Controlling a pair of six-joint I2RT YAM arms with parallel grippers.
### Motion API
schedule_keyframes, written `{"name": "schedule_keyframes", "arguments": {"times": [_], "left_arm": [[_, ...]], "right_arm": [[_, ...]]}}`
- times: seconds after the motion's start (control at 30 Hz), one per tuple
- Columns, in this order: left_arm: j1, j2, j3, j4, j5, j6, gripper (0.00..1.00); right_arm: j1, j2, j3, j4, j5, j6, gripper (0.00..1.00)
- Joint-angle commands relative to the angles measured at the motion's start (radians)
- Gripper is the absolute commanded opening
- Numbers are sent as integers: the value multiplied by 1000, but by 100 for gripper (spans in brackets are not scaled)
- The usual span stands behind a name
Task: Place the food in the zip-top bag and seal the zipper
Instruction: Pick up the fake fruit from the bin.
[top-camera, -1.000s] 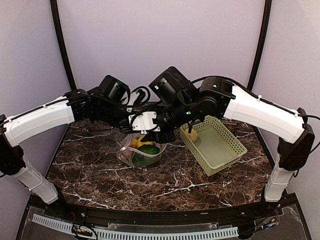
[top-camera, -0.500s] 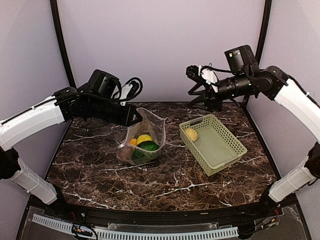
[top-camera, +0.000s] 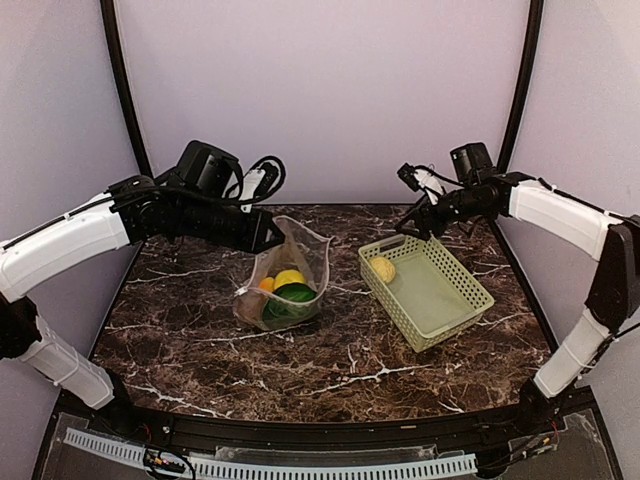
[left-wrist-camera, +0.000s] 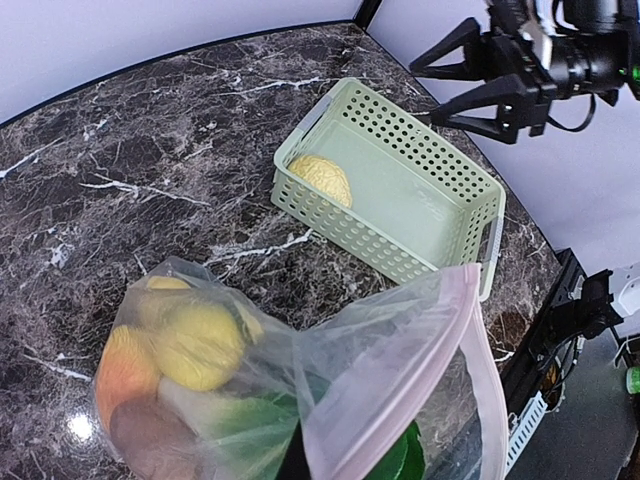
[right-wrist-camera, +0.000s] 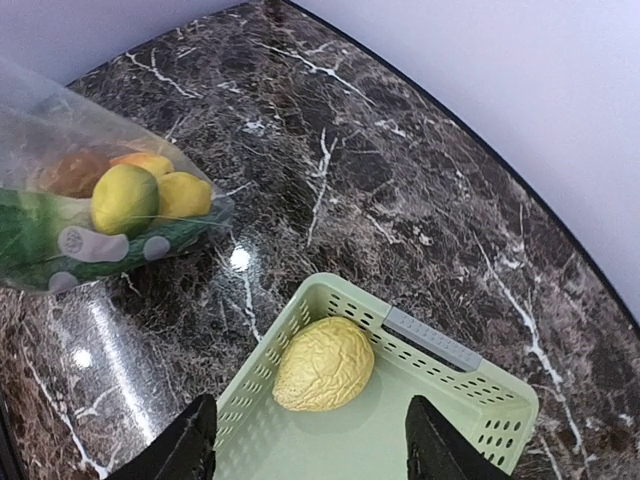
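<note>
My left gripper (top-camera: 272, 232) is shut on the upper edge of the zip-top bag (top-camera: 290, 280) and holds its mouth up off the table. Its fingers are mostly hidden behind the plastic in the left wrist view. Inside the bag lie a yellow lemon (left-wrist-camera: 200, 345), an orange piece (left-wrist-camera: 120, 365) and green produce (top-camera: 296, 293). The pinkish zipper (left-wrist-camera: 400, 370) stands apart, so the mouth is open. One wrinkled yellow piece of food (right-wrist-camera: 323, 365) rests in the light-green basket (top-camera: 440, 310). My right gripper (right-wrist-camera: 315, 455) hangs open and empty above that piece.
The basket (right-wrist-camera: 440, 350) sits right of the bag on the dark marble table (top-camera: 340, 370), angled, with its grey handle at the far end. Black frame posts (top-camera: 515, 100) rise at the back corners against a plain wall.
My right arm has pulled away from over the bag, swung to the right and come down over the basket's far corner, its jaws widening. The left arm and the bag have stayed put.
</note>
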Motion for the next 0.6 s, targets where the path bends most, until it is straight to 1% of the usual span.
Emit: {"name": "schedule_keyframes", "arguments": {"times": [0.0, 0.2, 0.37, 0.47, 0.57], "left_arm": [[0, 7, 40, -14, -1, 17, 1], [1, 14, 51, -21, -4, 28, 1], [3, 20, 53, -22, -5, 33, 1], [5, 24, 61, -23, -4, 34, 1], [5, 27, 66, -26, -2, 33, 1]], "right_arm": [[-53, 142, 54, 94, -7, 107, 66], [-67, 264, 152, 51, 49, 163, 76], [-68, 341, 257, -12, 119, 197, 90], [-71, 377, 315, -67, 84, 194, 91], [-70, 391, 314, -95, -29, 197, 89]]}}
